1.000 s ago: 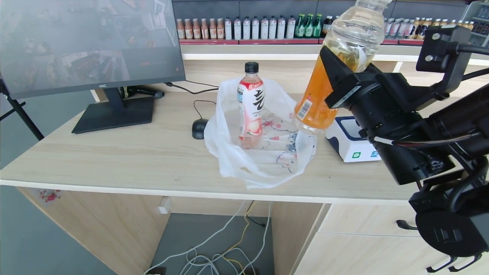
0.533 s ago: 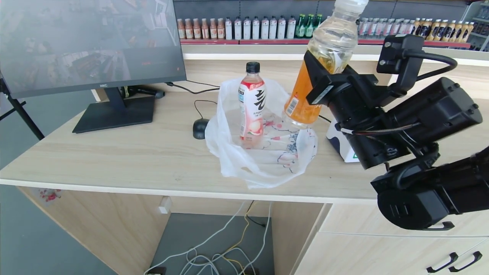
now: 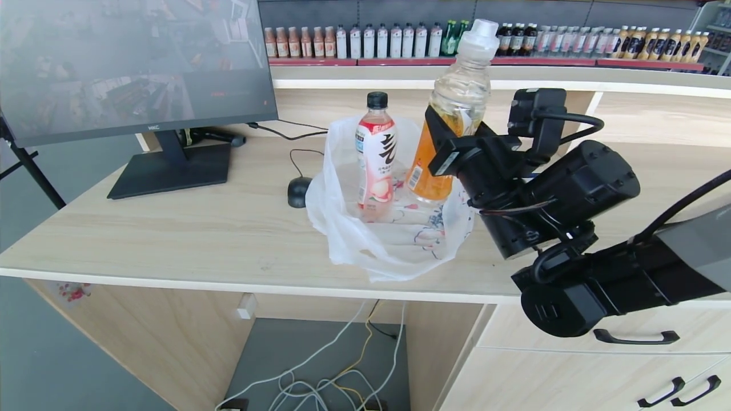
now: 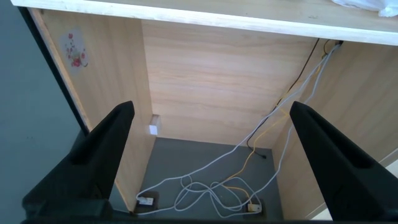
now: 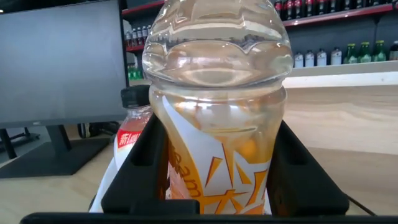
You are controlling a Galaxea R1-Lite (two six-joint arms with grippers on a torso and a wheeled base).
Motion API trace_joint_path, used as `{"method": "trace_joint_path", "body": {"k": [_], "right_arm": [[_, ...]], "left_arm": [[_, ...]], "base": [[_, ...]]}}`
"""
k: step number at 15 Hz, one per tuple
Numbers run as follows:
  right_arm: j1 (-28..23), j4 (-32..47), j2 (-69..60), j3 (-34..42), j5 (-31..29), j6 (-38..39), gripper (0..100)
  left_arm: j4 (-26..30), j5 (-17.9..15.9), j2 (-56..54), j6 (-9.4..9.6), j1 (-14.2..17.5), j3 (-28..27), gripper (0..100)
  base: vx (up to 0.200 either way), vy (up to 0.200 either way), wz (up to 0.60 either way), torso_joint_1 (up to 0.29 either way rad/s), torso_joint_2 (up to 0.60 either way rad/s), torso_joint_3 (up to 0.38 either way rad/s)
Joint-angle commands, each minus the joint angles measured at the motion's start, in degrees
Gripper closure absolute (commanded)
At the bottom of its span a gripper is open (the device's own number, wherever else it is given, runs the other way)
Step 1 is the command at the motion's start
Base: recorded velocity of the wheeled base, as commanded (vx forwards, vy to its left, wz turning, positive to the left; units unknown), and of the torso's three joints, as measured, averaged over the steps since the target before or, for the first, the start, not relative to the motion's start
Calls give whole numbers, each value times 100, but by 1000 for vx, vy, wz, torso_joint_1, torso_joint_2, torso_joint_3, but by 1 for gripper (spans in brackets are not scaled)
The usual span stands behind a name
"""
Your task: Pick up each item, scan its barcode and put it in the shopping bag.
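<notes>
My right gripper is shut on an orange drink bottle with a white cap, held upright with its base inside the open white shopping bag on the counter. In the right wrist view the orange bottle sits between the black fingers. A pink bottle with a black cap stands upright in the bag just left of the held bottle; the pink bottle also peeks out behind it. My left gripper is open in front of the counter, at about table-top height, with the floor cables in its view.
A monitor on a black stand occupies the counter's left. A black mouse lies just left of the bag. Shelves of bottles line the back wall. Drawers are under the counter at right.
My right arm has carried the orange bottle leftward and down, from above the white scanner box to the bag beside the pink bottle. The arm now hides the scanner box.
</notes>
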Motion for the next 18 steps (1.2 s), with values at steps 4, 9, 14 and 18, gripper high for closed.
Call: {"method": "trace_joint_path", "body": {"k": [4,9,14,18], "right_arm": [[-37,-9,266,-1,14,7,100],[-292,-9,591,-150,58,-222,100],[-354,-9,758,-273,242,-362,100],[-371,-9,828,-370,251,-503,100]], "left_arm": [[-2,-5,-2,0,-1,0,0],[-2,4,-2,0,-1,0,0],[-2,4,-2,0,-1,0,0],[-2,4,-2,0,-1,0,0]], "base": [[0,0,0,0,0,0],[0,0,0,0,0,0],[0,0,0,0,0,0],[0,0,0,0,0,0]]}}
